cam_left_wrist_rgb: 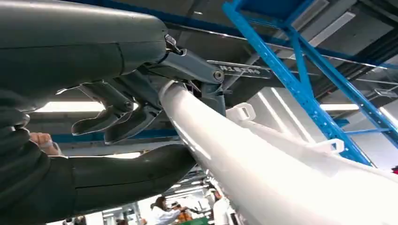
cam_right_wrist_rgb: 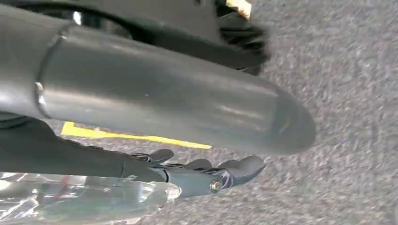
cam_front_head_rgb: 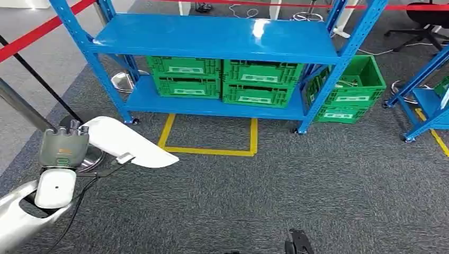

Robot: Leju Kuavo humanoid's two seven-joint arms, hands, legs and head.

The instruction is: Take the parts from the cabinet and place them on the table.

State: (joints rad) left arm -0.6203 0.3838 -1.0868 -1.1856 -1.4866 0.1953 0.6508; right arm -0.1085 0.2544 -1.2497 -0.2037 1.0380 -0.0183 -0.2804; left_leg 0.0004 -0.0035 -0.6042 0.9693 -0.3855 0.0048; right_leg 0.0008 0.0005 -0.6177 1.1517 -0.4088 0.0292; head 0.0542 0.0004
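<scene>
A long white curved part (cam_front_head_rgb: 127, 142) is held by my left hand (cam_front_head_rgb: 63, 148) low at the left, pointing toward the blue cabinet (cam_front_head_rgb: 212, 37). In the left wrist view the fingers (cam_left_wrist_rgb: 117, 117) and thumb wrap the part's (cam_left_wrist_rgb: 263, 164) end, which carries small white clips. The cabinet's top shelf is bare and its lower shelf holds several green crates (cam_front_head_rgb: 222, 79). My right hand (cam_right_wrist_rgb: 155, 98) hangs over the grey carpet, thumb and fingers (cam_right_wrist_rgb: 202, 173) apart with nothing between them. A clear glossy thing (cam_right_wrist_rgb: 84, 201) lies beside the fingers, away from the thumb.
Yellow tape (cam_front_head_rgb: 212, 151) marks a rectangle on the carpet before the cabinet. Another green crate (cam_front_head_rgb: 352, 90) stands at its right end, and a second blue rack (cam_front_head_rgb: 429, 100) at far right. Red barrier tape (cam_front_head_rgb: 32, 34) and a post base (cam_front_head_rgb: 87, 156) are at left. People (cam_left_wrist_rgb: 162, 211) stand behind.
</scene>
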